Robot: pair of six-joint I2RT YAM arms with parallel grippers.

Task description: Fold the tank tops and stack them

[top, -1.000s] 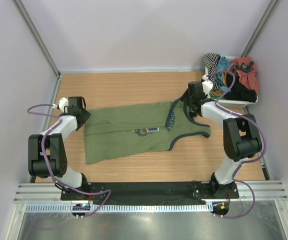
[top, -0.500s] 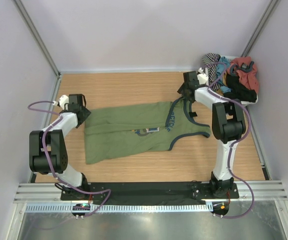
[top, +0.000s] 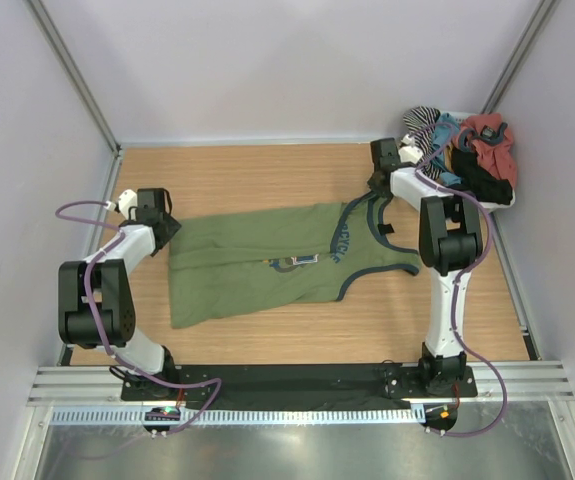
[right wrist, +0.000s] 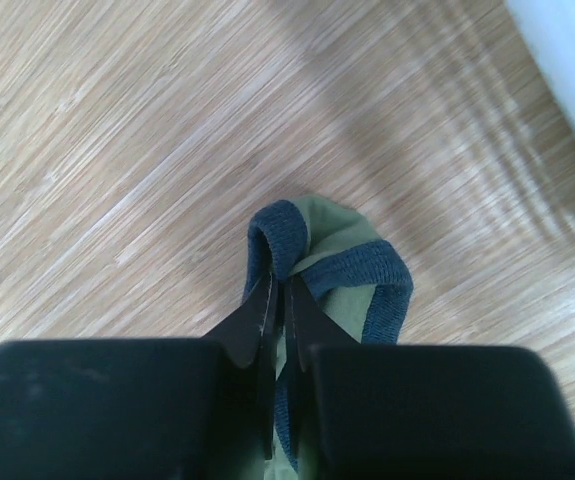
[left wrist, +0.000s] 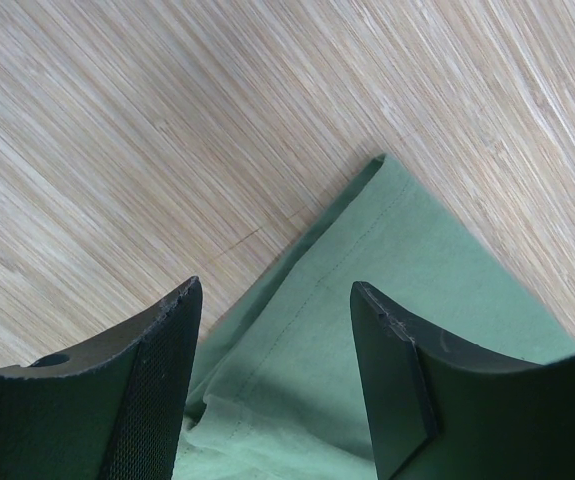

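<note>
Right wrist: right jaws pinch olive tank top [right wrist: 335, 232] strap, body hidden; long axis runs toward part-open left jaws.

The green tank top [top: 267, 265] had a dark blue print [top: 342, 238] on its chest that looked like a row of letters. The letters were small, but "CYCLE" could be read from above. A little dark patch [top: 302, 262] sat near the right end of the top, maybe a label, and no words could be read on it.
</note>
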